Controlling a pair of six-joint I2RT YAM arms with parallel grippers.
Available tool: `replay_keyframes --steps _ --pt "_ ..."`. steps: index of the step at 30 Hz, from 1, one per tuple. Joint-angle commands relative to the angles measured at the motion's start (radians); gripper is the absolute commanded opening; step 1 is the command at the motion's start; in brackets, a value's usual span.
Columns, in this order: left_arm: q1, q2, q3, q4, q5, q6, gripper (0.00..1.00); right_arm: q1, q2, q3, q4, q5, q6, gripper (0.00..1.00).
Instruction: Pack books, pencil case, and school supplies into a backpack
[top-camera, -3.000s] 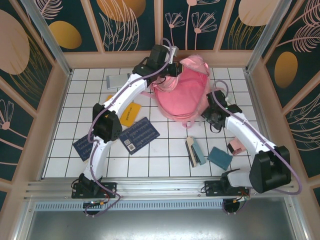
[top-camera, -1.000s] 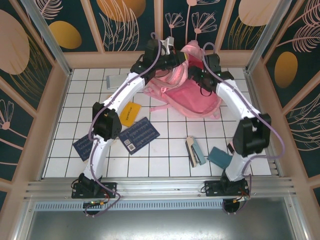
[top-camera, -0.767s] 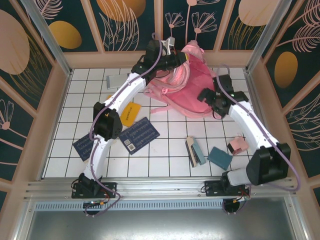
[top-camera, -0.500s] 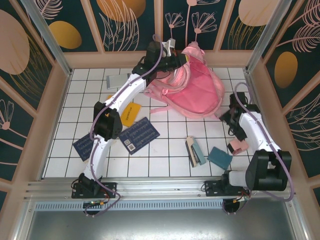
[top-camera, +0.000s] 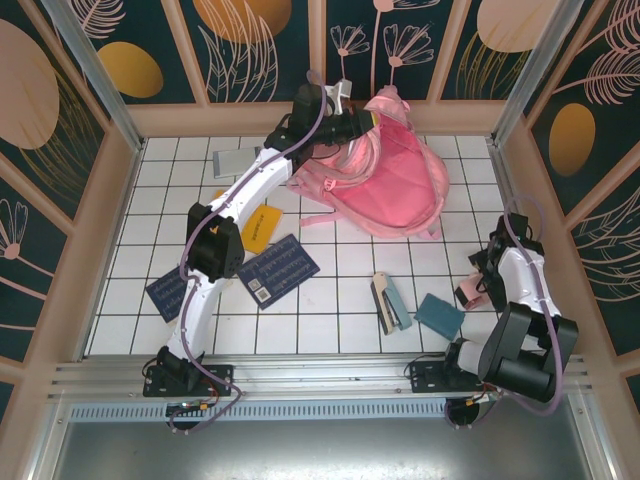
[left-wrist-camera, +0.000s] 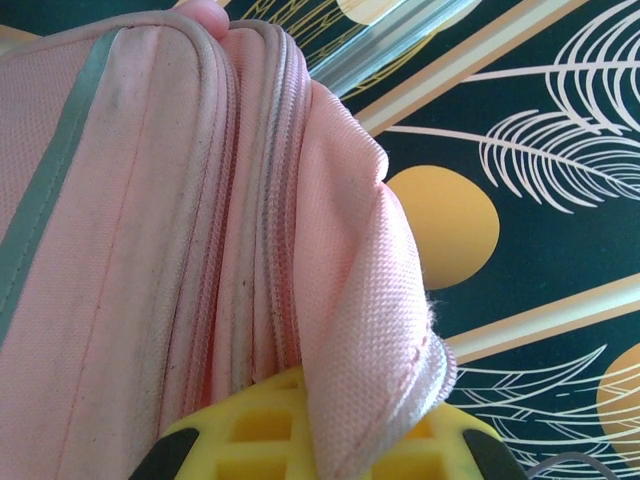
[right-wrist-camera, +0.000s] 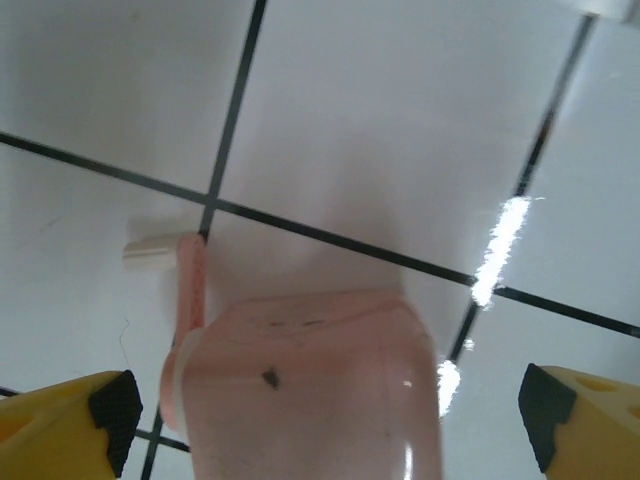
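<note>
Backpack (top-camera: 390, 190) — big, pink and made of soft woven cloth — lies at the far middle of the white tiled table (top-camera: 330, 330), with its top lifted toward the back wall. In the left wrist view the backpack (left-wrist-camera: 150, 220) has a bumpy weave, puffy zip seams and one smooth grey stripe. The left gripper (top-camera: 358, 122) is at the bag's top edge. Its yellow fingers (left-wrist-camera: 250, 445) are squeezed together on a fold of that cloth.

A pink block (top-camera: 470, 293) sits on the tiles near the right edge, well apart from the backpack. The right gripper (top-camera: 484, 272) hangs just over it. In the right wrist view the pink block (right-wrist-camera: 310, 390) looks smooth and shiny, with round corners. The gripper's yellow, black-tipped fingers (right-wrist-camera: 70, 415) stand wide apart, one on each side of it.

Left of the block lies a flat teal square pad (top-camera: 440, 315). Near that is a narrow tan-and-teal stapler-like piece (top-camera: 386, 303).

Thin flat books lie on the left half of the table. A navy book (top-camera: 278, 270) has a grid pattern and a white label. A yellow-orange book (top-camera: 258, 228) is near it, partly under the left arm. A grey book (top-camera: 235, 160) lies further back, and a smaller dark blue flat thing (top-camera: 165, 292) pokes out from under the arm — I cannot tell what it is.
</note>
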Motion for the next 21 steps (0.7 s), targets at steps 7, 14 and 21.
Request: replay_keyframes --steps 7,14,21 --pt "0.027 -0.070 -0.037 0.092 -0.032 -0.036 0.00 -0.012 -0.053 -0.116 0.274 -0.306 -0.107 0.99" --pt "0.027 -0.106 -0.115 0.124 -0.040 -0.039 0.00 0.028 0.028 -0.119 0.373 -0.362 -0.067 0.99" --pt "0.027 -0.144 -0.161 0.124 -0.039 -0.015 0.00 0.166 0.173 0.017 0.297 -0.253 -0.081 0.99"
